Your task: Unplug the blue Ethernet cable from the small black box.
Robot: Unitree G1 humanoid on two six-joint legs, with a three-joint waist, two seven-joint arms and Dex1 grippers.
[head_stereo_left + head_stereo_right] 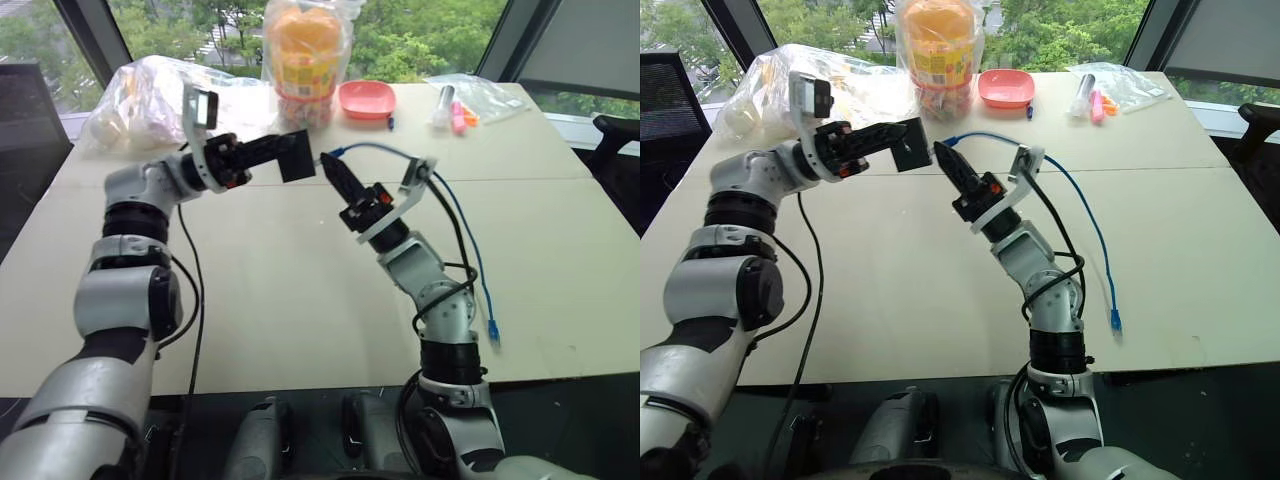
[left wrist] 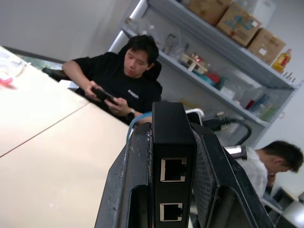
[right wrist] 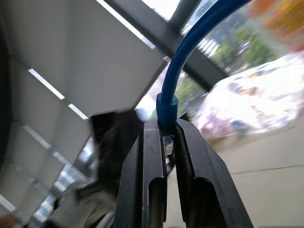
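Matt black plastic box (image 2: 173,142), glossy blue cable (image 3: 190,45), seemingly rubbery

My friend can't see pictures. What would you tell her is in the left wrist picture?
Two black fingers squeeze a small flat black box with two empty square sockets facing the camera. Behind it are a pale table, a person in a black shirt and shelves with cardboard boxes.

The left gripper (image 2: 173,190) clamps the small black box (image 2: 172,142), whose two ports (image 2: 173,170) stand empty.
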